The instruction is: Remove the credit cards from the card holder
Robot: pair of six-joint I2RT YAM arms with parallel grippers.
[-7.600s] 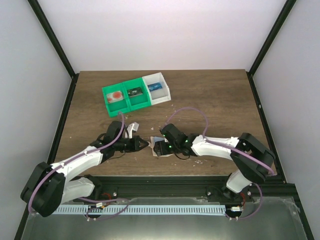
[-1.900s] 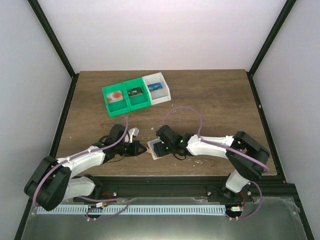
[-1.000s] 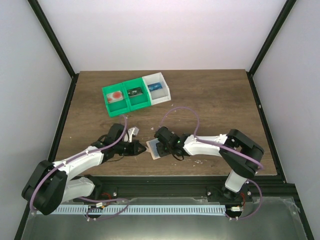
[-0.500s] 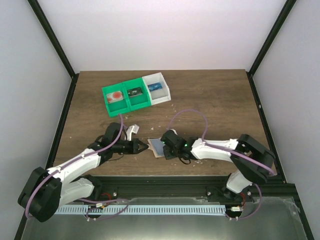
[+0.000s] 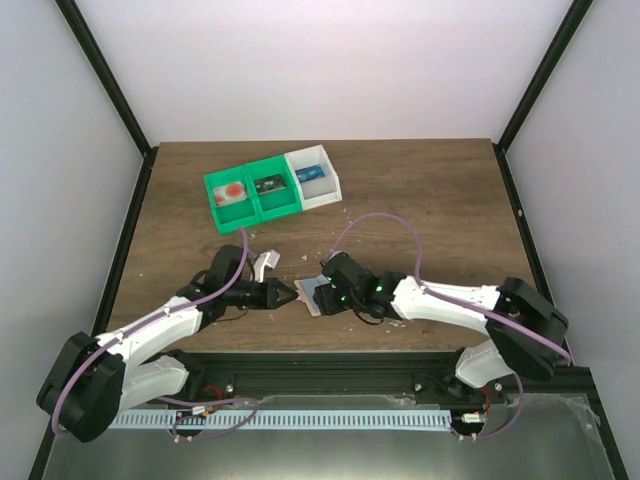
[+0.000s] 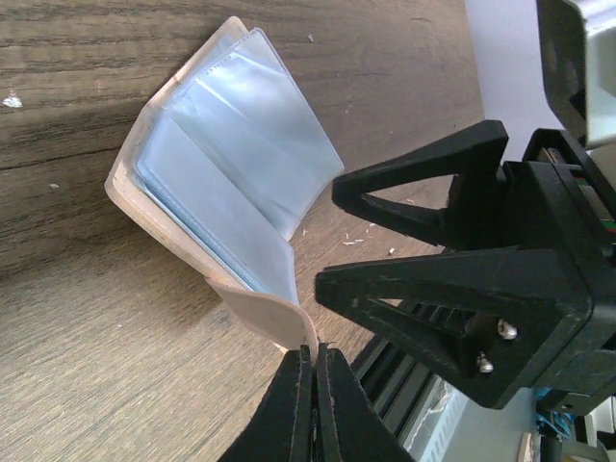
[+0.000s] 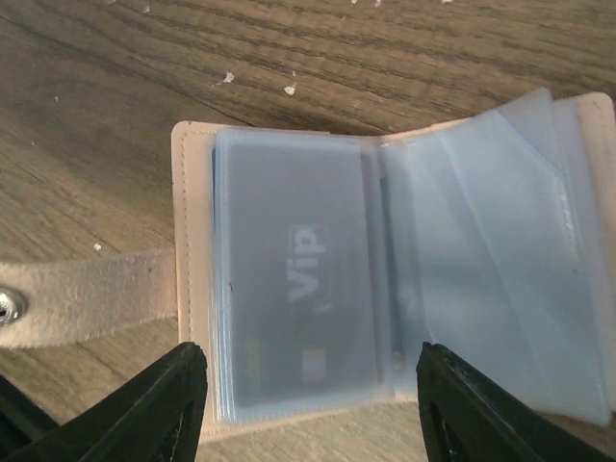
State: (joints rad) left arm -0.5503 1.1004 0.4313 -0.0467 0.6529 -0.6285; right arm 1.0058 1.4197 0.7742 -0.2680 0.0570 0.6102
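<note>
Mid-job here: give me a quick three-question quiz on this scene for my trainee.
1. True or false: the left gripper has its jaws shut on the card holder's tan cover.
2. Pick one: the right gripper's jaws are A) shut on a card, B) open above the card holder, C) shut and empty.
3. Fill in: the card facing the right wrist camera reads ____.
Key: 1 true; 2 B; 3 Vip.

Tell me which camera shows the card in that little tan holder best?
The right wrist view: the card sits large, its "Vip" print readable through a clear sleeve of the open card holder. The left wrist view shows only pale blue sleeves at an angle, no print. The top view shows just a tiny patch.
</note>
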